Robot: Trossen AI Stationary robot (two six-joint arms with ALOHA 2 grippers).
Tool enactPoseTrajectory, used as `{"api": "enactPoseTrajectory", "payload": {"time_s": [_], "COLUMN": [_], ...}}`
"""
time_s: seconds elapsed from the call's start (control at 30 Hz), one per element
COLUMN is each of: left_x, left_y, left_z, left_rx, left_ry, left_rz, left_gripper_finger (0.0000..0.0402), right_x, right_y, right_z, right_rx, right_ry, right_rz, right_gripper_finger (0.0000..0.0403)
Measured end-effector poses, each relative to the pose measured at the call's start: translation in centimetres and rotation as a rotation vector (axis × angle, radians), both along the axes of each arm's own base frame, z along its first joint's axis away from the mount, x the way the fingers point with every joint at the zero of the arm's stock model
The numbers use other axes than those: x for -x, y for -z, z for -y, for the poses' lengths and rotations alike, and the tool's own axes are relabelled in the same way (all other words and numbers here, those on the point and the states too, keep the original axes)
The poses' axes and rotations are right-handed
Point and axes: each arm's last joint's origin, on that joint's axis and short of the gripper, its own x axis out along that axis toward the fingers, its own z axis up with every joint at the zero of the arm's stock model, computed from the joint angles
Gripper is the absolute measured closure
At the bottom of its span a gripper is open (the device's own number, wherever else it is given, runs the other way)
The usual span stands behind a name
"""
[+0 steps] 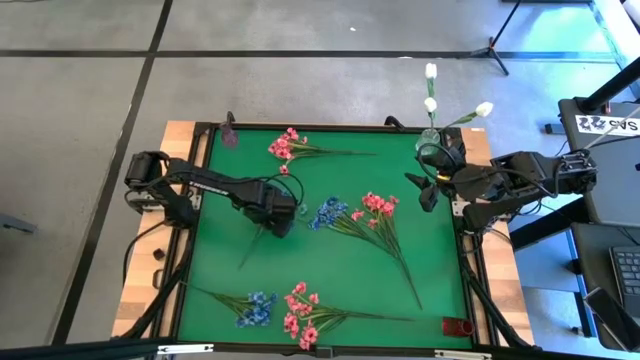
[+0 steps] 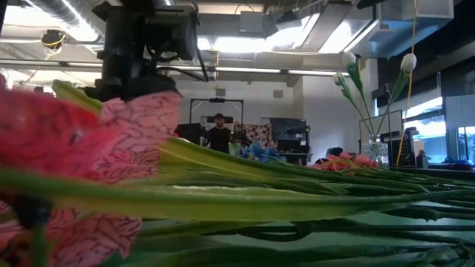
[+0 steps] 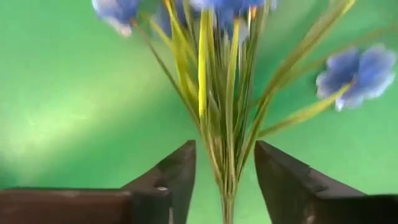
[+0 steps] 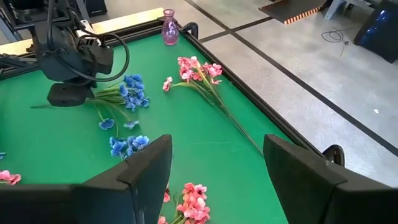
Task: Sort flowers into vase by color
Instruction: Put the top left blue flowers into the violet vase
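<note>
1. The left hand (image 1: pixel 283 215) is down over the middle of the green tabletop (image 1: pixel 340 260), partway along the stems of a blue spray (image 1: pixel 326 211) whose blooms fan out to the right of it.
2. From the left wrist view, its fingers (image 3: pixel 168 180) stand apart, one on each side of the bundled green stems of the blue spray (image 3: pixel 227 93); the stems run down between them, but I can't tell if either finger touches.
3. The right hand (image 1: pixel 428 188) hangs at the far right edge of the tabletop, fingers spread wide with nothing between them, just near the clear vase (image 1: pixel 430 138).
4. That vase holds the white buds (image 1: pixel 431 102), standing upright at the far right corner.
5. A small pink vase (image 1: pixel 229 133) sits at the far left corner.
6. One pink spray (image 1: pixel 288 147) lies along the far edge, another pink spray (image 1: pixel 378 205) lies just right of a second blue one with its stems trailing toward the near right.
7. Along the near edge lie a third blue spray (image 1: pixel 257 306) and, just right of it, a third pink spray (image 1: pixel 300 318).
8. A small red vase (image 1: pixel 459 327) rests at the near right corner.
</note>
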Motion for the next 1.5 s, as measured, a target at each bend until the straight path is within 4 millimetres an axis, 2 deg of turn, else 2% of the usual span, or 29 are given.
{"api": "enactPoseTrajectory", "payload": {"time_s": [0.17,0.3,0.47,0.6,0.73,0.8,0.83,1.0,1.17,1.3,1.4,1.5], "left_x": [-0.4,0.7,0.9,0.3,-0.7,-1.4,-1.7,-1.7,1.7,5.5,7.5,8.6], "left_y": [1.2,2.9,3.6,3.6,2.9,1.6,0.7,-4.7,-11.0,-14.9,-16.4,-16.9], "left_z": [-1.2,-2.4,-3.0,-3.1,-2.9,-2.8,-2.8,-3.8,-6.2,-8.3,-10.2,-12.6], "left_rx": [0.02,0.019,-0.032,-0.037,-0.016,-0.057,-0.087,-0.309,-0.705,-1.043,-1.196,-1.261], "left_ry": [-0.062,-0.183,-0.204,-0.2,-0.183,-0.172,-0.162,-0.119,-0.198,-0.329,-0.401,-0.458], "left_rz": [0.1,0.07,0.097,0.17,0.263,0.343,0.381,0.521,0.614,0.557,0.442,0.349], "left_gripper_finger": [0.0203,0.0198,0.0199,0.0236,0.0327,0.0375,0.0386,0.0385,0.0394,0.0393,0.039,0.039], "right_x": [0.0,-0.2,-0.2,-0.3,-0.3,-0.2,-0.1,0.1,-0.5,-1.5,-2.3,-3.3], "right_y": [0.0,-0.2,-0.3,-0.4,-0.4,-0.5,-0.5,-1.1,-1.4,-1.5,-1.6,-1.9], "right_z": [0.0,0.0,-0.1,0.0,0.0,0.1,0.1,0.2,0.0,-0.1,-0.2,-0.4], "right_rx": [-0.003,-0.009,-0.012,-0.006,0.028,0.059,0.074,0.152,0.267,0.355,0.402,0.458], "right_ry": [0.001,0.002,0.005,0.017,0.024,0.004,-0.006,-0.034,-0.112,-0.078,-0.014,0.03], "right_rz": [0.007,0.027,0.043,0.057,0.05,0.033,0.026,0.036,-0.008,-0.021,-0.006,0.009], "right_gripper_finger": [0.0151,0.015,0.015,0.015,0.015,0.015,0.015,0.015,0.015,0.015,0.015,0.015]}}
